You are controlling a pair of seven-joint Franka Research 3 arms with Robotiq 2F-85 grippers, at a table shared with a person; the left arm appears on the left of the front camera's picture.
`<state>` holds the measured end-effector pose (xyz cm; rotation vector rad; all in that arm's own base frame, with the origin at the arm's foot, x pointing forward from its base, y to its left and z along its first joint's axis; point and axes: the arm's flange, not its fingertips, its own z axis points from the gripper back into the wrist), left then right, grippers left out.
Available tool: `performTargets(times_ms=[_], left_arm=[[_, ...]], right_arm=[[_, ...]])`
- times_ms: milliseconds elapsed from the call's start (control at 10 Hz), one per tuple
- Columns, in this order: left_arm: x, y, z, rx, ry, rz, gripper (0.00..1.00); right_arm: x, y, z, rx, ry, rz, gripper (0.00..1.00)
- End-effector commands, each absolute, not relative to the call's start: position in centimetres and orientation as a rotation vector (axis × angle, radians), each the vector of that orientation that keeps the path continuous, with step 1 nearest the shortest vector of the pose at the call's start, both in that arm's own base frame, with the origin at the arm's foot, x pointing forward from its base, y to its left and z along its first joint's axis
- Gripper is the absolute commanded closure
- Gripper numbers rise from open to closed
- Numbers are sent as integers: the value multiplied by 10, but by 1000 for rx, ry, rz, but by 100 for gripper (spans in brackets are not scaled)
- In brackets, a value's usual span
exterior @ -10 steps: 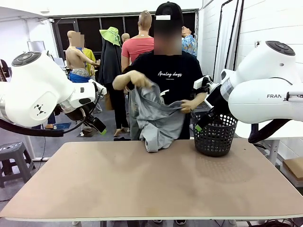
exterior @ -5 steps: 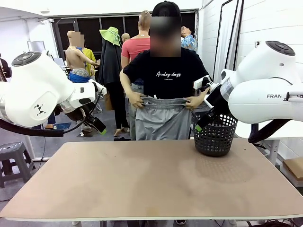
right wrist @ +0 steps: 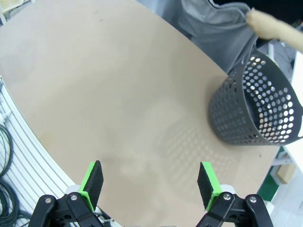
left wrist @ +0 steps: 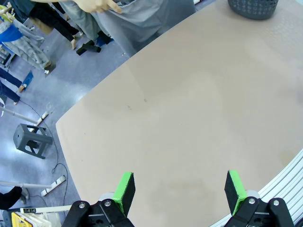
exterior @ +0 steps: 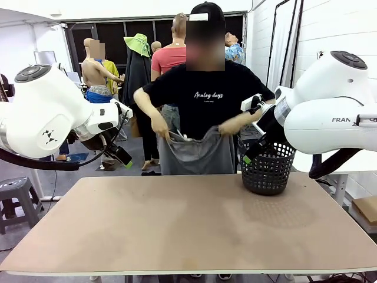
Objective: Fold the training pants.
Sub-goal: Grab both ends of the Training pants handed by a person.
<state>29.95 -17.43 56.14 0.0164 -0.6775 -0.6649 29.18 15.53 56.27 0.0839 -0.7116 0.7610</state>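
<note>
The person at the far side holds the light grey training pants (exterior: pixel 197 154) up by the waistband, one hand (exterior: pixel 159 126) at each end, and the legs hang behind the table's far edge. The pants also show at the top of the left wrist view (left wrist: pixel 137 19) and of the right wrist view (right wrist: pixel 215 28). My left gripper (exterior: pixel 122 157) hangs above the table's far left corner, open and holding nothing, its green pads (left wrist: pixel 124 186) wide apart. My right gripper (exterior: pixel 251 152) hovers by the basket, open as well, with bare table between its pads (right wrist: pixel 93 181).
A black perforated basket (exterior: pixel 268 169) stands at the table's far right, close to my right gripper, and also shows as the basket (right wrist: pixel 255 104) in the right wrist view. The tan table (exterior: pixel 188 230) spreads wide between the arms. A grey stool (exterior: pixel 16 194) stands on the floor at left.
The person shook the bunched pants out, spread the waistband flat, and now lifts its ends so the middle sags. Neither arm has moved.
</note>
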Motion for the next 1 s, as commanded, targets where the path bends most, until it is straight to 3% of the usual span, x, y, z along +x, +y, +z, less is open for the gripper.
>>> performTargets(times_ms=[0,900], left_arm=[[300,-174,561,18,-677,-673,0],[300,-174,561,18,-677,-673,0]], right_arm=[[292,156,563,89,-715,760,0],[292,156,563,89,-715,760,0]])
